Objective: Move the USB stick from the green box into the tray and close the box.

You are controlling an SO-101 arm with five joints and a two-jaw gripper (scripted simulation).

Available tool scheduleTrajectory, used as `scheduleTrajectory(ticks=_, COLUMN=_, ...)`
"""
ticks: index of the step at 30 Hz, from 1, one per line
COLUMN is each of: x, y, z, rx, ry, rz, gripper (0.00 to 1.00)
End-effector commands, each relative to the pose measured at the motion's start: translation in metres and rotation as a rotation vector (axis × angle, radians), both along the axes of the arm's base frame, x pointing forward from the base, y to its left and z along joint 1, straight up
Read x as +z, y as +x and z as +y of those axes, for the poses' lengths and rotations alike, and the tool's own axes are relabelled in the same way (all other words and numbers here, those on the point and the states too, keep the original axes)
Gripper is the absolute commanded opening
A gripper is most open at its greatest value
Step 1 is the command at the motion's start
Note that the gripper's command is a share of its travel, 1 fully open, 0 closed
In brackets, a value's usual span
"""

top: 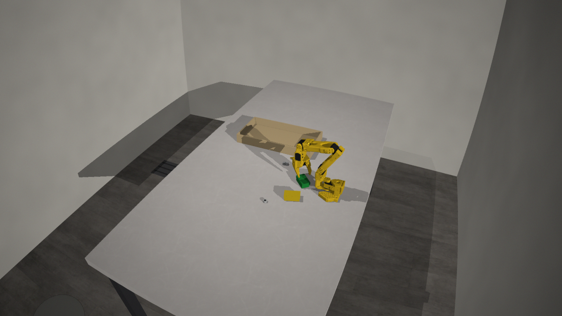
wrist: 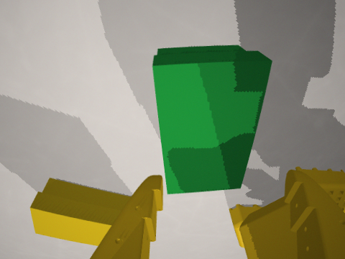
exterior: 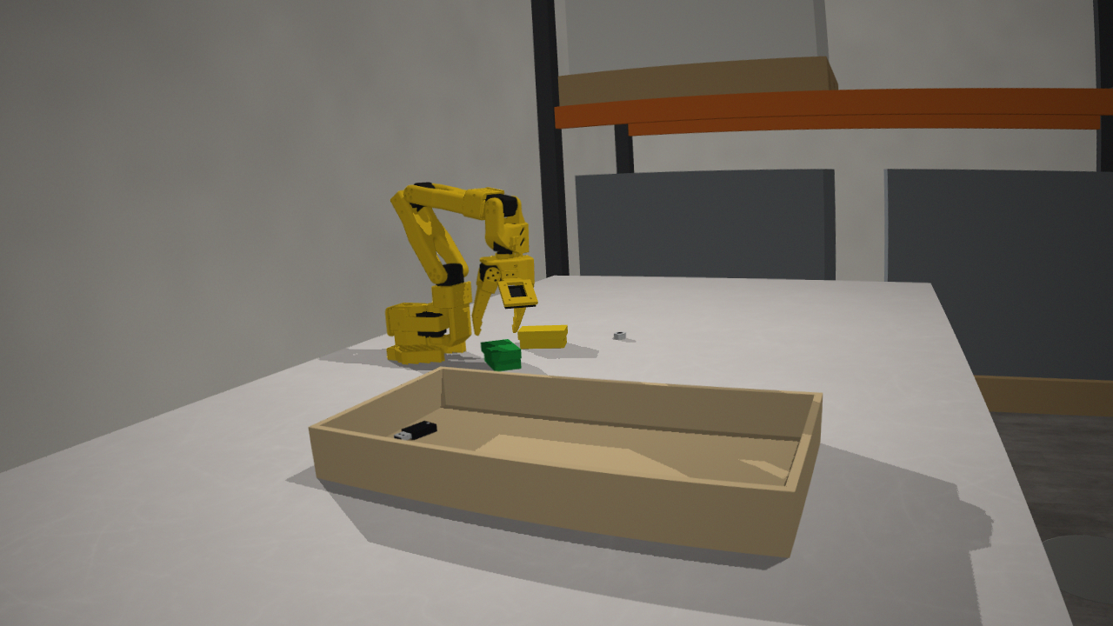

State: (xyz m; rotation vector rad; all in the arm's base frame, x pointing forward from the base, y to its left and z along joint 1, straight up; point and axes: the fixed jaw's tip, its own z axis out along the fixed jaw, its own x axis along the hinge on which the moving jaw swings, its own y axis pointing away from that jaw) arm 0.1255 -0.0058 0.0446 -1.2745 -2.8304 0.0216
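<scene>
The gripper (top: 304, 174) (exterior: 496, 332) (wrist: 224, 176) has its jaws spread, with nothing between them. Below the fingertips sits the green box (top: 303, 181) (exterior: 501, 355) (wrist: 208, 108), lid on; beside them, lower, the yellow box (top: 292, 195) (exterior: 542, 336) (wrist: 72, 223). Well apart from the jaws, the USB stick (exterior: 416, 430) lies in the tray (top: 267, 146) (exterior: 544, 506).

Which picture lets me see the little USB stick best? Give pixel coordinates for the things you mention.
The exterior view: the USB stick (exterior: 416, 430) lies in the tray (exterior: 552, 489) (top: 257, 146), its black body and metal plug visible. In the top view I can't make it out there; the wrist view doesn't show it.
</scene>
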Motion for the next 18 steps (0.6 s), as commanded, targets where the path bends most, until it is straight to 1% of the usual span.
scheduleTrajectory(ticks=1, x=0.0134, y=0.0040, z=0.0010, rx=-0.004, ry=-0.003, rz=-0.040, gripper=0.29)
scheduleTrajectory(ticks=3, x=0.0134, y=0.0040, z=0.0010, rx=-0.004, ry=-0.003, rz=-0.040, gripper=0.29)
scheduleTrajectory(ticks=11, x=0.0218, y=0.0018, z=0.0013, rx=-0.004, ry=-0.003, rz=-0.040, gripper=0.29)
scheduleTrajectory(ticks=18, x=0.0232, y=0.0014, z=0.0013, rx=-0.004, ry=-0.003, rz=-0.040, gripper=0.29)
